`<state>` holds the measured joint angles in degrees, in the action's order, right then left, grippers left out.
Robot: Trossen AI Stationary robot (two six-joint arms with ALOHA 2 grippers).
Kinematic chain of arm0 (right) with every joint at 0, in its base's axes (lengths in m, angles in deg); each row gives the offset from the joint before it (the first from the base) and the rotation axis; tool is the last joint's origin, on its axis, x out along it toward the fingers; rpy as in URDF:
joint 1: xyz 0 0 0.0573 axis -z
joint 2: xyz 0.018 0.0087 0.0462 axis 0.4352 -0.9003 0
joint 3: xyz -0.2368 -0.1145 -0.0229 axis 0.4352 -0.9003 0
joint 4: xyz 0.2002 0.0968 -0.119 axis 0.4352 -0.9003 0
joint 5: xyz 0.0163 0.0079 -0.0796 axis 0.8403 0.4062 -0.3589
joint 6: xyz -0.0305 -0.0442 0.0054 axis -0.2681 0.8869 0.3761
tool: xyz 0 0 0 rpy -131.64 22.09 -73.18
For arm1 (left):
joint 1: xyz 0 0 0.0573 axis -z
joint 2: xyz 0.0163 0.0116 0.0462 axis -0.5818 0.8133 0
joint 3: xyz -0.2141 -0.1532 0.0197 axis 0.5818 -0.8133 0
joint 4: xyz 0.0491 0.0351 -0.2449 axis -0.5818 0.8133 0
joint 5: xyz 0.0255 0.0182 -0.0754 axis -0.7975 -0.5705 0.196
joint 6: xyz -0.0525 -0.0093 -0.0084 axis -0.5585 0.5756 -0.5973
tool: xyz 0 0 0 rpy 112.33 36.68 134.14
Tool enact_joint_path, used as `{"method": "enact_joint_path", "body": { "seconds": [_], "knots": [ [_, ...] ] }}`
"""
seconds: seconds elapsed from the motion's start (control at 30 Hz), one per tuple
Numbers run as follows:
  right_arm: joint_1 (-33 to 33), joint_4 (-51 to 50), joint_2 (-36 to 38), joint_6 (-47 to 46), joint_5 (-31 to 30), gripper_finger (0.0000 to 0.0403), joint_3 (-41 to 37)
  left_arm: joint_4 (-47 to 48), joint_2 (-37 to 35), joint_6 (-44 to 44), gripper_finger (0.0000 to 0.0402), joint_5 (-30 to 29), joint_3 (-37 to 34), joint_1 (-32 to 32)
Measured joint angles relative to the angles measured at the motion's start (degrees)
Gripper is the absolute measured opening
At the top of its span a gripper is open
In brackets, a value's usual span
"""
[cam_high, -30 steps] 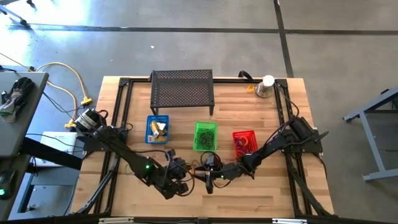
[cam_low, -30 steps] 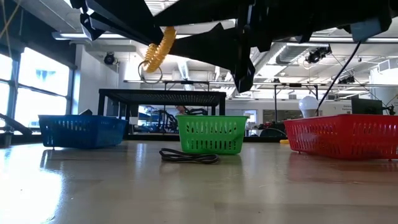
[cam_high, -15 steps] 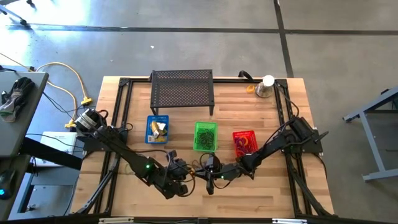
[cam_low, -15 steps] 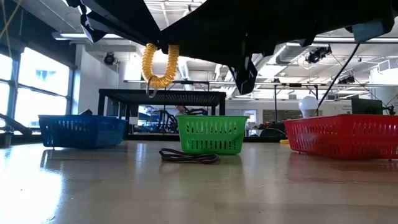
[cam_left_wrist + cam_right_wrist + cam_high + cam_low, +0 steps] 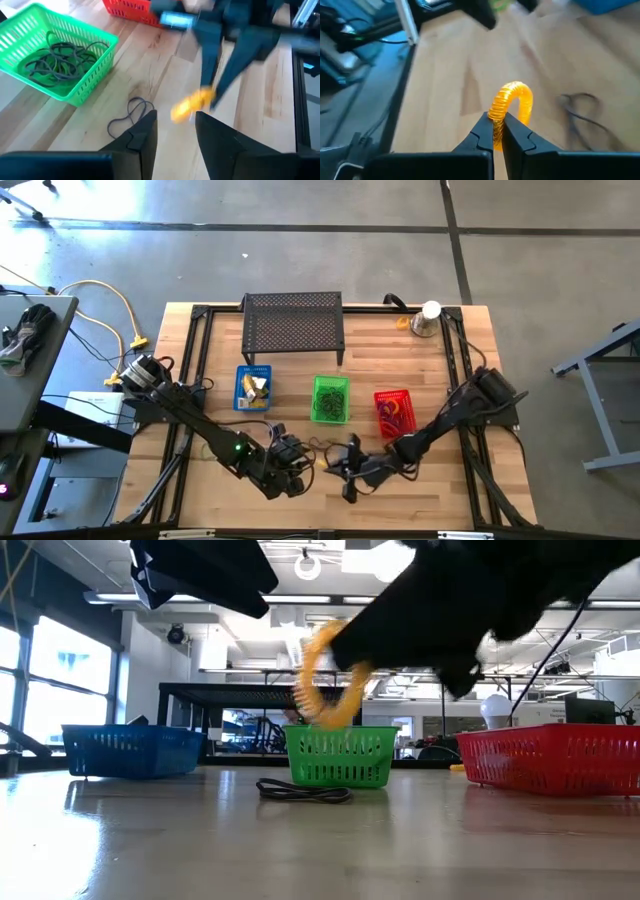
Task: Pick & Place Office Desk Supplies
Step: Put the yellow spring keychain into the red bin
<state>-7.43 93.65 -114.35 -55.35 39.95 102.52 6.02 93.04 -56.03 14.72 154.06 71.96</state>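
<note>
We see an orange coiled loop [image 5: 511, 107] pinched between the fingers of the right gripper [image 5: 494, 134], clenched on one end of it and holding it in the air above the near middle of the table [image 5: 400, 500]. In the low view the loop [image 5: 330, 675] hangs in front of the green basket [image 5: 340, 755]. Just to its left, the left gripper [image 5: 175, 131] stands with its fingers apart, grasping nothing, the loop [image 5: 192, 105] beyond their tips. A dark loop [image 5: 303, 791] lies flat on the wood near the green basket, which holds more dark loops [image 5: 60, 62]. The blue basket [image 5: 253, 387] sits left of the green one, the red basket [image 5: 394, 410] to the right.
</note>
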Motion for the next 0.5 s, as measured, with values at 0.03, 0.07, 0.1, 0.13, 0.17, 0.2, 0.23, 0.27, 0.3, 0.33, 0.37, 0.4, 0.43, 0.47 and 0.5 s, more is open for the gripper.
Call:
{"method": "enact_joint_path", "body": {
  "seconds": [0.03,0.07,0.1,0.13,0.17,0.2,0.23,0.27,0.3,0.33,0.37,0.4,0.43,0.47,0.5],
  "knots": [
    [-0.8,-3.0,1.6,-0.8,-2.2,0.0003,0.0,0.1,0.0,0.2,0.0129,0.0,0.0,0.0],
    [-1.6,-6.2,3.3,-1.2,-4.7,0.0003,0.0,0.1,0.0,0.2,0.0129,0.0,0.0,0.2],
    [-2.4,-9.5,5.0,-1.8,-7.1,0.0003,0.1,0.1,0.0,0.2,0.0130,0.0,0.0,0.4],
    [-3.3,-12.9,6.9,-2.5,-9.9,0.0003,0.1,0.1,0.0,0.2,0.0130,0.1,0.0,0.5],
    [-4.3,-16.2,8.7,-3.1,-12.7,0.0003,0.2,0.1,0.0,0.2,0.0130,0.2,0.0,0.6],
    [-5.4,-19.1,10.7,-3.9,-15.5,0.0003,0.3,0.1,0.0,0.2,0.0130,0.2,0.0,0.7],
    [-6.4,-21.9,12.5,-4.8,-18.4,0.0003,0.4,0.1,0.0,0.2,0.0130,0.2,0.0,0.8],
    [-7.3,-25.0,14.2,-6.2,-21.4,0.0003,0.5,0.1,0.0,0.2,0.0130,0.2,0.0,1.0],
    [-8.2,-28.8,15.8,-8.2,-24.4,0.0003,0.5,0.1,0.0,0.2,0.0130,0.2,0.0,1.0],
    [-9.0,-33.0,17.1,-10.7,-26.9,0.0003,0.4,0.1,0.0,0.2,0.0130,0.2,0.0,1.1],
    [-9.7,-37.1,18.3,-13.9,-28.9,0.0003,0.4,0.1,0.0,0.2,0.0130,0.4,0.0,1.1],
    [-10.1,-41.4,19.3,-17.6,-30.3,0.0003,0.4,0.1,0.0,0.2,0.0130,0.6,0.0,1.1],
    [-10.3,-45.9,20.0,-21.7,-30.9,0.0003,0.4,0.1,0.0,0.2,0.0130,0.8,0.0,1.1],
    [-10.3,-50.4,20.6,-26.3,-31.1,0.0003,0.4,0.1,0.0,0.2,0.0130,0.8,0.0,1.1],
    [-10.3,-54.8,20.9,-30.8,-30.7,0.0003,0.4,0.1,0.0,0.2,0.0130,0.8,0.0,1.0]
  ]
}}
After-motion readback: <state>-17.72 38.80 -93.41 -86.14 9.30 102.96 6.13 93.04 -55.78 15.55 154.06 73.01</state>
